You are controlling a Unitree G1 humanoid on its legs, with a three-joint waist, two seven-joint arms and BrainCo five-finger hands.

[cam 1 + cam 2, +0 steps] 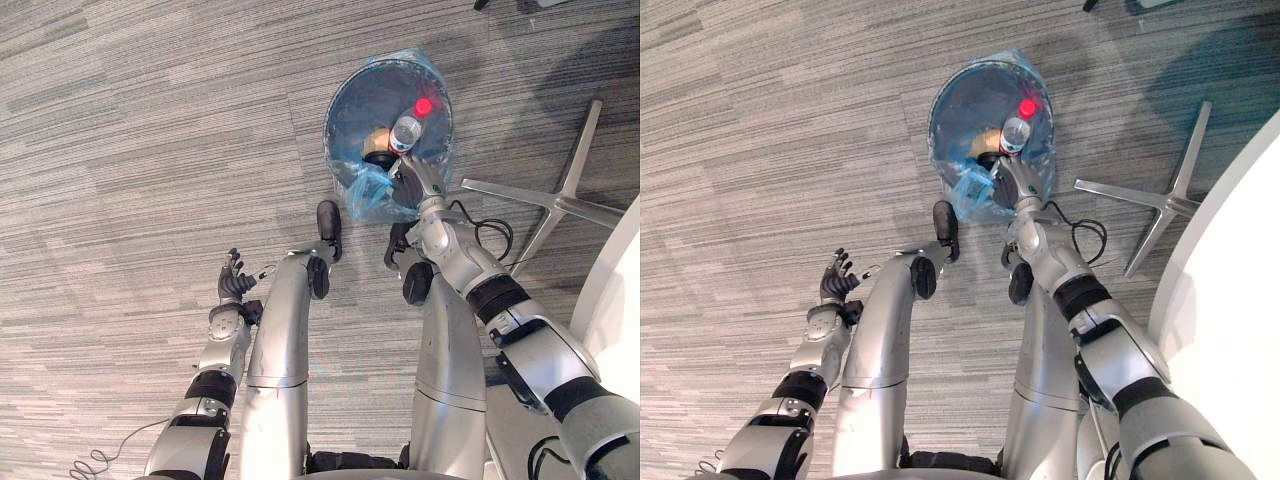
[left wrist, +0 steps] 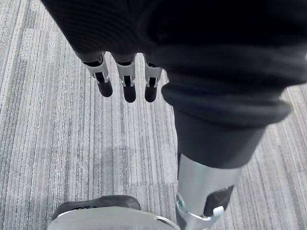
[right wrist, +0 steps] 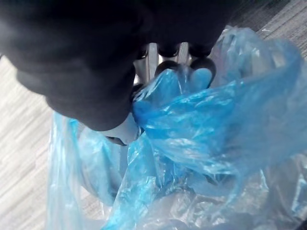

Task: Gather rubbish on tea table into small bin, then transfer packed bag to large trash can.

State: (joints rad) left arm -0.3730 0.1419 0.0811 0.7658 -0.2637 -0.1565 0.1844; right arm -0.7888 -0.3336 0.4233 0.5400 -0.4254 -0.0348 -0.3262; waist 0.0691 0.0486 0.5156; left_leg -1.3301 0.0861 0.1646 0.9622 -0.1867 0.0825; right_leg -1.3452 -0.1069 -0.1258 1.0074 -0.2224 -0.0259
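- The small bin (image 1: 336, 100) stands on the grey carpet (image 1: 120, 150), at the upper middle of the head views.
- A blue bag (image 1: 368, 196) lines the bin. Its edge is bunched up at the side of the bin nearest the robot.
- The right hand (image 1: 414, 181) is at that near side. In the right wrist view its fingers (image 3: 205, 75) and thumb are closed on a bunch of the blue bag, so it is holding the bag.
- A clear plastic bottle (image 1: 405, 131) with a red cap (image 1: 423, 106) lies inside the bag, near the right side of the bin. Its label is too small to read.
- A brown thing (image 1: 377, 140) lies just beside the bottle; I cannot tell what it is.
- The left hand (image 1: 232, 286) is at the lower left, over bare carpet, well apart from the bin. Its fingers (image 2: 129, 89) are loose and straight, and it holds nothing.
- A silver chair base (image 1: 560, 200) lies on the carpet to the right of the bin.
- A white table (image 1: 1230, 300) shows at the right edge.
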